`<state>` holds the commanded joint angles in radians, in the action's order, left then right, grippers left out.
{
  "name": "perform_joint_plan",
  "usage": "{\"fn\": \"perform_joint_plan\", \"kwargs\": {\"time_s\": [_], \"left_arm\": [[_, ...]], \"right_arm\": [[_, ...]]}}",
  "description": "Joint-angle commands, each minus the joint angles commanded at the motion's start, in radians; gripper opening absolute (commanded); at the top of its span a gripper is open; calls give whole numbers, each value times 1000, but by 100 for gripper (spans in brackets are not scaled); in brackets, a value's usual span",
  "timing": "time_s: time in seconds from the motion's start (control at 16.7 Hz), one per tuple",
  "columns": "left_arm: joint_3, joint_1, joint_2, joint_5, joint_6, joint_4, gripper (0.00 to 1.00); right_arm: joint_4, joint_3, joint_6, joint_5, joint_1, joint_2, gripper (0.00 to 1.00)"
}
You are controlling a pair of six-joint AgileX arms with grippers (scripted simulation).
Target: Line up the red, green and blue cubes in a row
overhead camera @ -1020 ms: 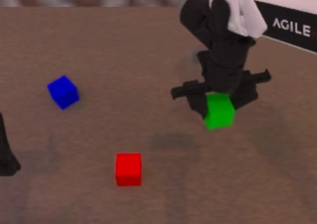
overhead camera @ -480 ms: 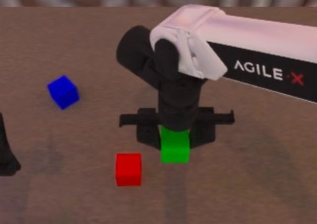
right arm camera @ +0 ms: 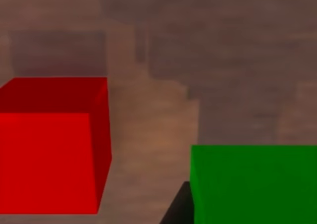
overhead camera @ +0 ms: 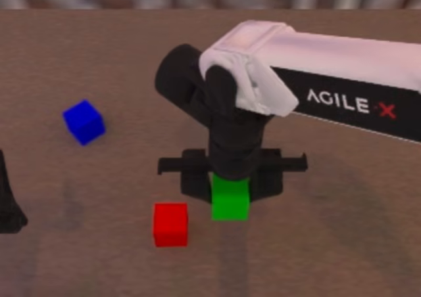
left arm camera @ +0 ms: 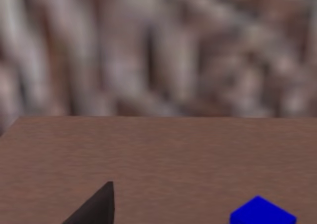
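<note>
My right gripper (overhead camera: pixel 230 193) is shut on the green cube (overhead camera: pixel 229 200), holding it just right of the red cube (overhead camera: pixel 170 224) with a narrow gap between them. In the right wrist view the green cube (right arm camera: pixel 252 184) fills the lower corner beside the red cube (right arm camera: pixel 47 159), with one dark fingertip (right arm camera: pixel 178 209) at its edge. I cannot tell whether the green cube touches the table. The blue cube (overhead camera: pixel 83 121) lies alone at the far left, turned at an angle, and also shows as the blue cube (left arm camera: pixel 262 213) in the left wrist view. My left gripper (overhead camera: pixel 8 211) is parked at the left edge, open.
The brown table (overhead camera: pixel 329 244) stretches bare to the right and front of the cubes. My right arm's white link (overhead camera: pixel 329 54) crosses over the back right of the table. The table's far edge (left arm camera: pixel 158 117) runs ahead of the left wrist.
My right gripper carried the green cube from the back right to the left and forward, down beside the red cube. Over the last half second it only settled slightly. Left arm still.
</note>
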<state>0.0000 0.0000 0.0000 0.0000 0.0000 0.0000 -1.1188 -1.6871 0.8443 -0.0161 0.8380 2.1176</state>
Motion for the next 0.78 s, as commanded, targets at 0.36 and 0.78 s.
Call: {"fn": "perform_joint_plan", "kwargs": {"time_s": [0.36, 0.78], "left_arm": [[0, 0, 0, 0, 0, 0, 100], [0, 0, 0, 0, 0, 0, 100]], "right_arm": [[173, 131, 5, -2, 5, 49, 0], [177, 134, 5, -2, 5, 50, 23]]}}
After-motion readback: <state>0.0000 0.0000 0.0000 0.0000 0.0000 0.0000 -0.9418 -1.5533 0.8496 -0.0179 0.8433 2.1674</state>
